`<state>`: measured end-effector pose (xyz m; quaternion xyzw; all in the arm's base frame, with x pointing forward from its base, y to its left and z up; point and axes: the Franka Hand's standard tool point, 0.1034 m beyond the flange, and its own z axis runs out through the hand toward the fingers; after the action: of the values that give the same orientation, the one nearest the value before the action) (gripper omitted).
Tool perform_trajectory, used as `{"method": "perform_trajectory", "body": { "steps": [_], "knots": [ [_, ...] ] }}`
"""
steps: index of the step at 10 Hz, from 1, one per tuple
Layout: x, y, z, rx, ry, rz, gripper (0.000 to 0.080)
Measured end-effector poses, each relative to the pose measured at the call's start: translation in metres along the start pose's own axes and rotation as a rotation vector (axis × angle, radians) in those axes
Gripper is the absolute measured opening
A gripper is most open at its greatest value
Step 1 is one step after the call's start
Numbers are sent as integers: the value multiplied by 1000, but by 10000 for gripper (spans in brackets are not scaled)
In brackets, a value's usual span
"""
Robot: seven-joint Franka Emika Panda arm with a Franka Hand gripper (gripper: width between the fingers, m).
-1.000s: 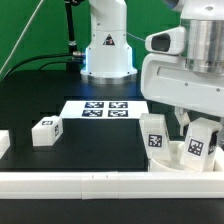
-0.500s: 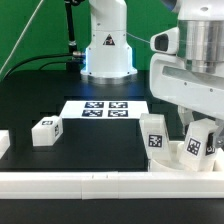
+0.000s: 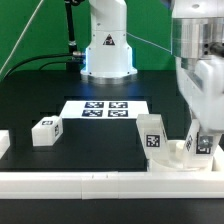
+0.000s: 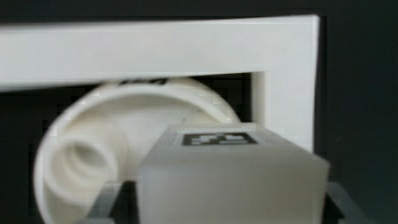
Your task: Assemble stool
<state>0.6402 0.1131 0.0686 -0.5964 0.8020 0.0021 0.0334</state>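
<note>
Your end effector (image 3: pixel 203 140) pinches the held leg (image 4: pixel 222 165) upright over the seat disc (image 4: pixel 107 130), which lies on the tabletop (image 3: pixel 60 155) against the white rail (image 3: pixel 90 181). A standing leg (image 3: pixel 152 135) already sits in the disc, and a loose leg (image 3: pixel 45 131) waits well apart. Next, you likely need to lower this one squarely into its socket.

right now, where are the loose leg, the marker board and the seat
loose leg (image 3: pixel 45 131), exterior view, tagged side
marker board (image 3: pixel 105 108), exterior view, middle tags
seat (image 4: pixel 121 116), wrist view, round face
</note>
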Motion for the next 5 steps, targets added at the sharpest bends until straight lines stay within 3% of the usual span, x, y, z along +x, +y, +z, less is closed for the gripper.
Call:
{"method": "perform_trajectory", "body": {
  "steps": [3,5],
  "knots": [
    [-7,1,4,39,-65,147,337],
    [-9,3,4,46,-55,155,337]
  ]
}}
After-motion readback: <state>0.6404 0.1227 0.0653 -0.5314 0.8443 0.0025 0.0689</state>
